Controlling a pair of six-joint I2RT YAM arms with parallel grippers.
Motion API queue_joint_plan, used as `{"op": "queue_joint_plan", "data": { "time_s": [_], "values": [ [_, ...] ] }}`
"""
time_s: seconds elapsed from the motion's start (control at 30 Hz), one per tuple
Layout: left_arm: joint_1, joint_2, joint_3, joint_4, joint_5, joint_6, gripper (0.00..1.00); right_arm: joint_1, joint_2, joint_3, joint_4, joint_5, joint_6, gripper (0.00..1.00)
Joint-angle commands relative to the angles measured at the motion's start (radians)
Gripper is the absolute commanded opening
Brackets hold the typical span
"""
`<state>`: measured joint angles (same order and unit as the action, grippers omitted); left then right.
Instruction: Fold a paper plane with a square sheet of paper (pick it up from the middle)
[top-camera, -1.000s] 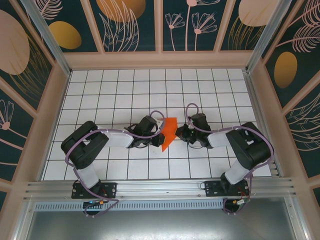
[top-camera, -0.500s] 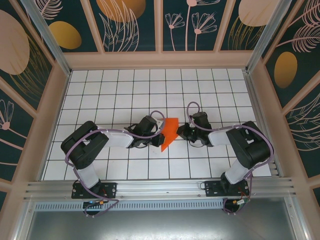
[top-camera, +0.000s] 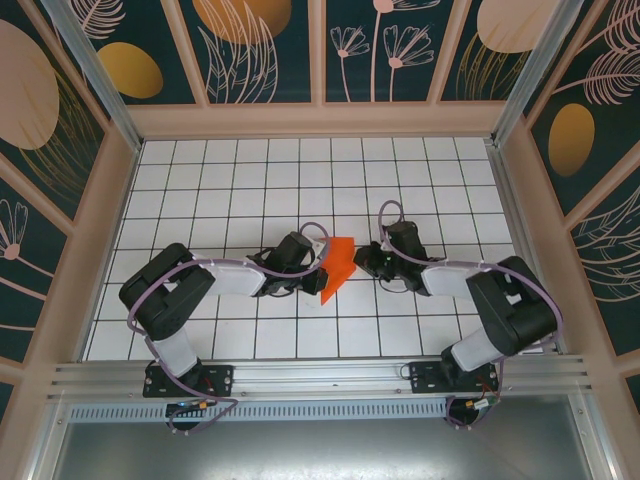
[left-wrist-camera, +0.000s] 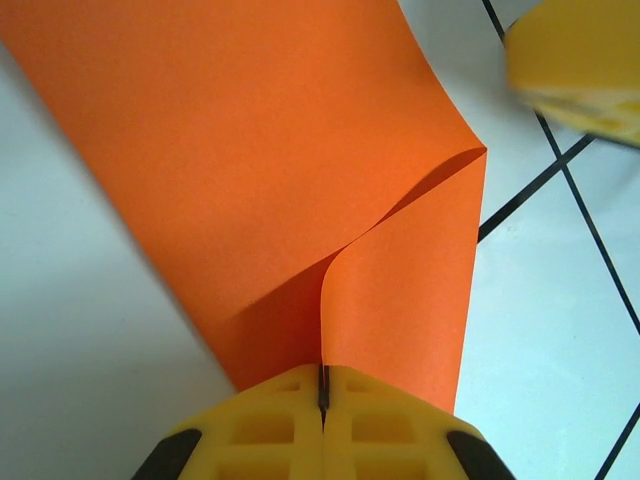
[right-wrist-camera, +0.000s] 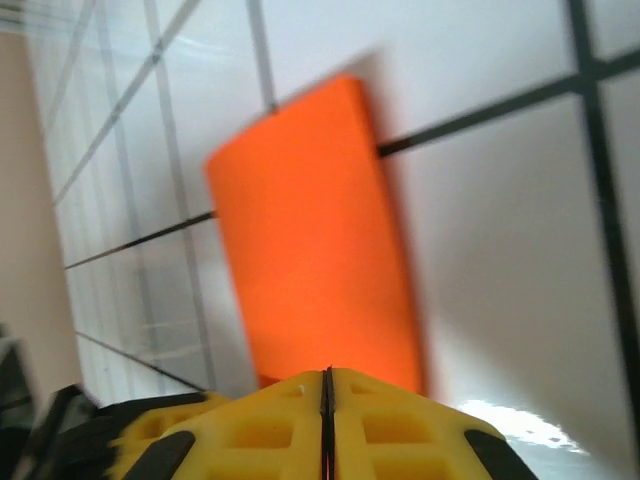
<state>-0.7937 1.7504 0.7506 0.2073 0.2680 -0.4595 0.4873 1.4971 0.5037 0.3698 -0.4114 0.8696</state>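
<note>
The square sheet of paper (top-camera: 338, 262) is bright orange, folded into a narrow pointed shape and lying on the tiles near the middle. My left gripper (top-camera: 319, 269) is shut on its left side. In the left wrist view a curled layer of the paper (left-wrist-camera: 300, 150) runs straight into the closed seam of the left gripper (left-wrist-camera: 323, 385). My right gripper (top-camera: 362, 262) is slightly open, tips next to the paper's right edge. In the blurred right wrist view the paper (right-wrist-camera: 310, 230) lies just beyond the right gripper (right-wrist-camera: 327, 378); it is not pinched there.
White tiled floor (top-camera: 250, 190) with black grid lines stretches behind and beside both arms. Patterned walls (top-camera: 320, 60) enclose it on three sides. A yellow finger of the right gripper (left-wrist-camera: 575, 50) shows at the left wrist view's top right.
The right gripper has shifted slightly toward the far side while its elbow swung out to the right. The left arm and the paper have stayed almost still.
</note>
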Motion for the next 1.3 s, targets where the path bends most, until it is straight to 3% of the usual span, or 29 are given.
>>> {"op": "queue_joint_plan", "data": {
  "time_s": [0.0,0.17,0.5,0.6,0.8,0.93,1.0,1.1,1.27],
  "values": [
    [0.002,0.001,-0.026,-0.100,-0.029,0.022,0.04,0.038,-0.011,-0.004,0.057,-0.043,0.001,0.12],
    [0.002,0.006,-0.017,-0.103,-0.027,0.021,0.05,0.093,0.056,0.010,0.084,-0.036,0.011,0.11],
    [0.002,-0.005,-0.017,-0.110,-0.039,0.018,0.06,0.097,0.205,0.003,0.108,-0.026,0.002,0.09],
    [0.002,-0.046,-0.020,-0.133,-0.084,0.003,0.11,0.103,0.213,0.004,0.055,0.011,0.007,0.08],
    [0.002,-0.173,0.024,-0.284,-0.284,-0.060,0.33,0.122,0.212,0.020,0.012,0.035,0.007,0.07],
    [0.002,-0.254,0.027,-0.335,-0.342,-0.130,0.34,0.133,0.205,0.024,0.014,0.044,0.023,0.07],
    [0.002,-0.285,0.021,-0.314,-0.287,-0.161,0.30,0.137,0.201,0.024,0.014,0.056,0.039,0.07],
    [0.003,-0.316,-0.018,-0.177,-0.094,-0.217,0.25,0.143,0.200,0.027,0.015,0.068,0.056,0.07],
    [0.002,-0.243,-0.025,0.008,0.151,-0.302,0.20,0.149,0.191,0.030,0.003,0.088,0.075,0.07]
  ]
}}
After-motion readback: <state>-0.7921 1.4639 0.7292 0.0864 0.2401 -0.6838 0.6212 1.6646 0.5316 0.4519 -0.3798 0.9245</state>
